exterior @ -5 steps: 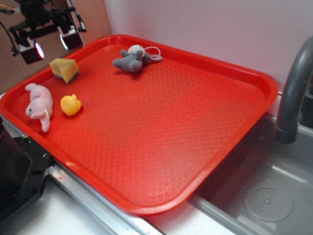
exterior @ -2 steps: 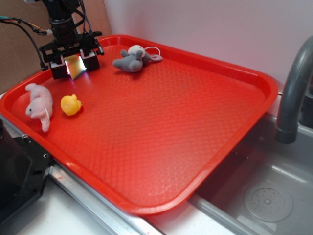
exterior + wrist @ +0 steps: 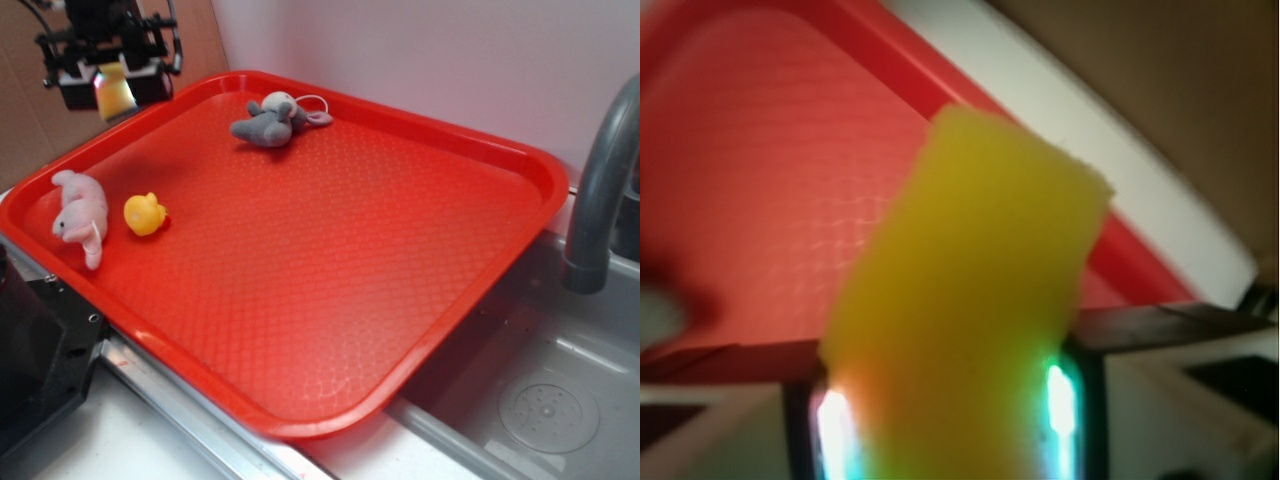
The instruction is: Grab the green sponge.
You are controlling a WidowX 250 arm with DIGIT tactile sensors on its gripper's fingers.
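Observation:
The green sponge [image 3: 116,92] is a yellow foam block pinched between the fingers of my gripper [image 3: 113,88], which is shut on it and hangs in the air above the far left corner of the red tray [image 3: 480,140]. In the wrist view the green sponge [image 3: 970,300] fills the middle of the picture, squeezed between the two lit pads, with the tray's corner [image 3: 770,180] well below it. Its dark scouring layer is hidden.
On the tray lie a pink plush toy [image 3: 80,212], a yellow duck [image 3: 144,213] and a grey plush toy [image 3: 270,120]. A grey faucet [image 3: 600,190] and sink basin [image 3: 540,400] are at the right. A brown board [image 3: 30,130] stands behind the gripper.
A second ago the sponge lay on the tray under the open gripper. The gripper came down, shut on it, and has now lifted it up and to the left.

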